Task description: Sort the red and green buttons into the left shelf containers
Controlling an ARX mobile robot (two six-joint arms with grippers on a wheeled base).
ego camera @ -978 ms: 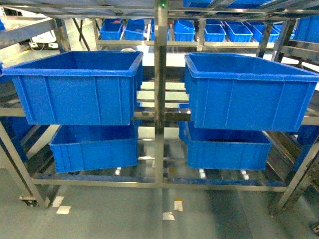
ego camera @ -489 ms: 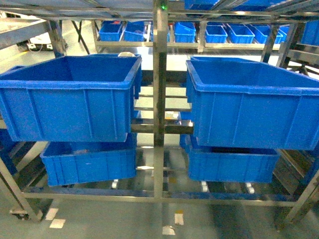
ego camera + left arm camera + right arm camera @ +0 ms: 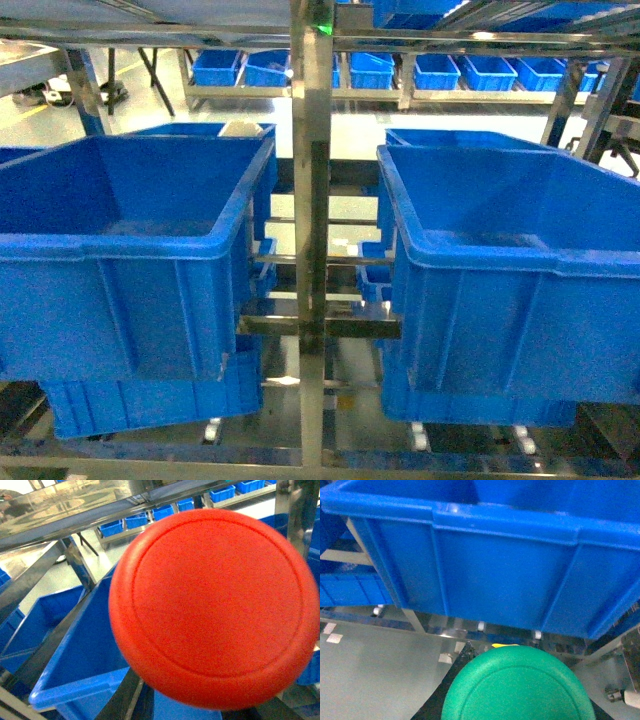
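Grippers only partly seen in the wrist views: in the left wrist view the red button (image 3: 215,607) fills most of the frame, cap toward the camera, with dark gripper fingers only partly visible below it, so whether the left gripper is wide, narrow or clamped on it cannot be told. Right wrist view: green button (image 3: 517,685) sits at the bottom edge, cap toward the camera, dark gripper parts just showing at its left side; jaw state likewise cannot be told. Behind the red button, a blue tub (image 3: 85,650) lies below and to the left, its rolled rim and smooth inner wall visible, with slanted steel shelf rails (image 3: 65,560) crossing above it. Behind the green button, the ribbed outer wall of a large blue tub (image 3: 490,575) spans the frame, standing on the shelf frame above a grey floor (image 3: 375,675) marked with small pale tape pieces. Head view: neither arm nor button appears. Steel upright post (image 3: 312,250) stands at centre; upper left tub (image 3: 120,250) and upper right tub (image 3: 520,270) sit on either side of it at the same level, both deep and open-topped. A lower tub (image 3: 150,395) shows under the left one, another (image 3: 480,400) under the right. A row of much smaller blue bins (image 3: 430,70) lines a far shelf at the top.
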